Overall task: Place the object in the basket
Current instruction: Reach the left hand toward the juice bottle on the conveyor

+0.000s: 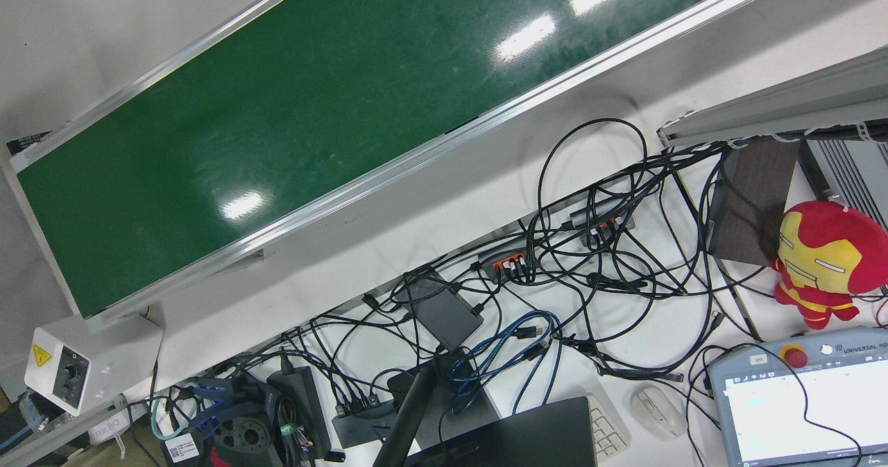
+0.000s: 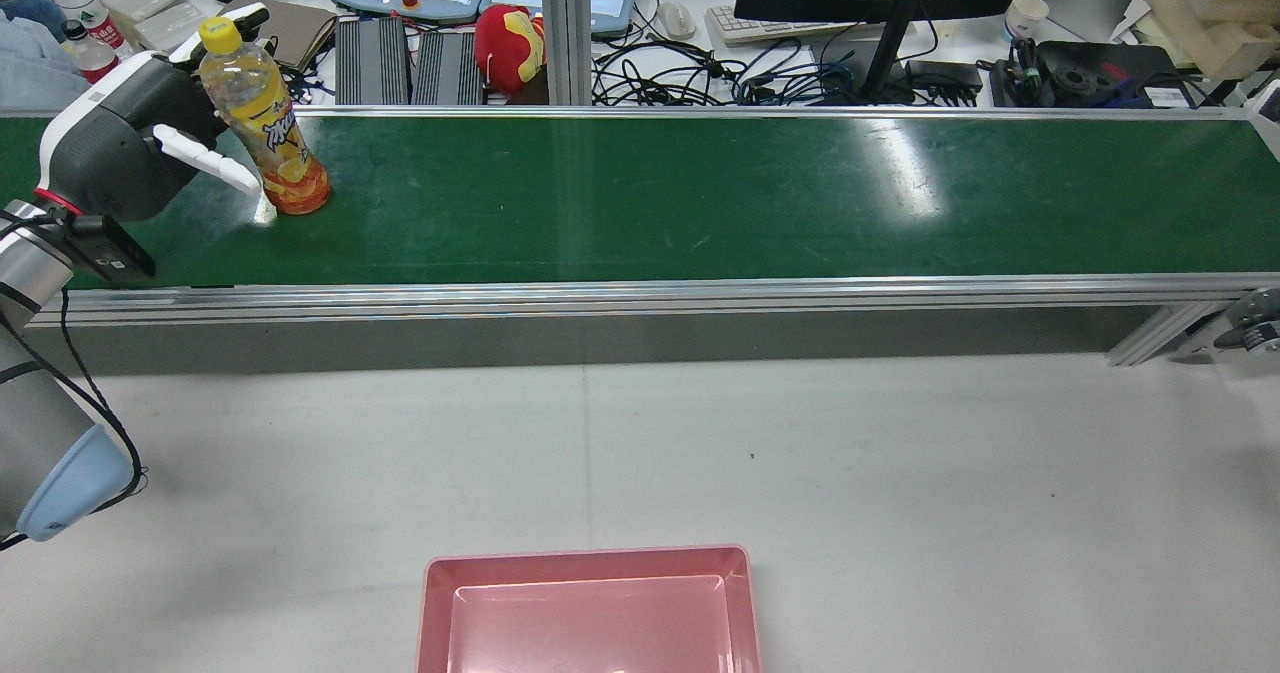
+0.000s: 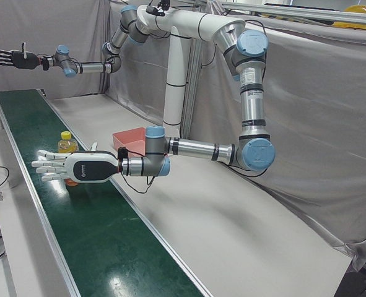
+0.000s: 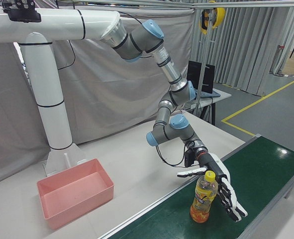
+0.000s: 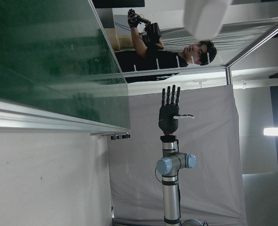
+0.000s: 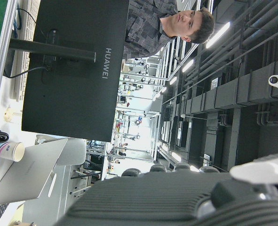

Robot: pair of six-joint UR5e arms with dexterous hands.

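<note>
- In the rear view we see the left hand (image 2: 150, 143) at the far left, fingers spread beside the upright bottle (image 2: 265, 118) on the belt (image 2: 700, 193); whether they touch it we cannot tell.
- At the bottom edge there, the pink basket (image 2: 590, 565) sits on the table, well apart from the bottle.
- The right-front view shows that hand released, fingers fanned either side of the bottle.
- The left-front and left hand views show the right hand (image 3: 12, 58): raised, fingers spread, holding nothing.
- The front view shows belt and cables (image 1: 590, 259), no arm.
</note>
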